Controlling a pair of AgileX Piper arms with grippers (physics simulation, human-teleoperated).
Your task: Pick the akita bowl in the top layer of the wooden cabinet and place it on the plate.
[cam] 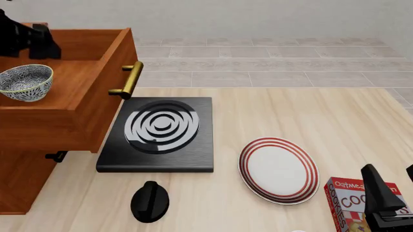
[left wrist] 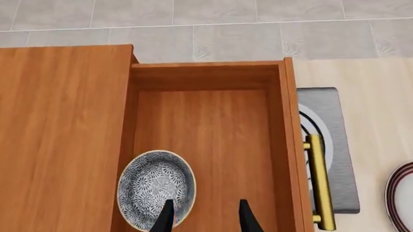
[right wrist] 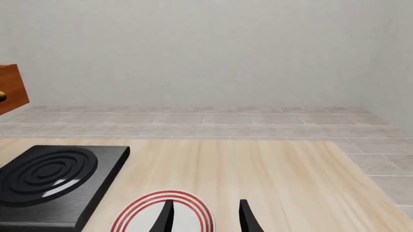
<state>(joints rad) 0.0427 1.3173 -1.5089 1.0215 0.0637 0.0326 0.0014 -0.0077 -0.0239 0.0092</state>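
Note:
The wooden cabinet [cam: 22, 181] stands at the left with its top layer [cam: 77, 113] pulled out. The akita bowl [cam: 26, 82] sits upright inside that drawer, near its front left. My left arm [cam: 29, 41] hovers above the drawer. In the left wrist view my left gripper [left wrist: 205, 213] is open over the drawer floor, and the bowl [left wrist: 154, 186] lies just beside one fingertip [left wrist: 166, 215]. The plate [cam: 279, 169], white with red rings, lies on the table to the right. My right gripper [cam: 395, 182] is open and empty near the front right, with the plate [right wrist: 161, 212] to its left.
A black slab with grey-white rings [cam: 158, 133] lies beside the cabinet, under the drawer's brass handle [cam: 129, 79]. A black knob [cam: 150, 200] stands in front of the slab. A cookie box [cam: 351, 203] stands at the front right, next to my right gripper.

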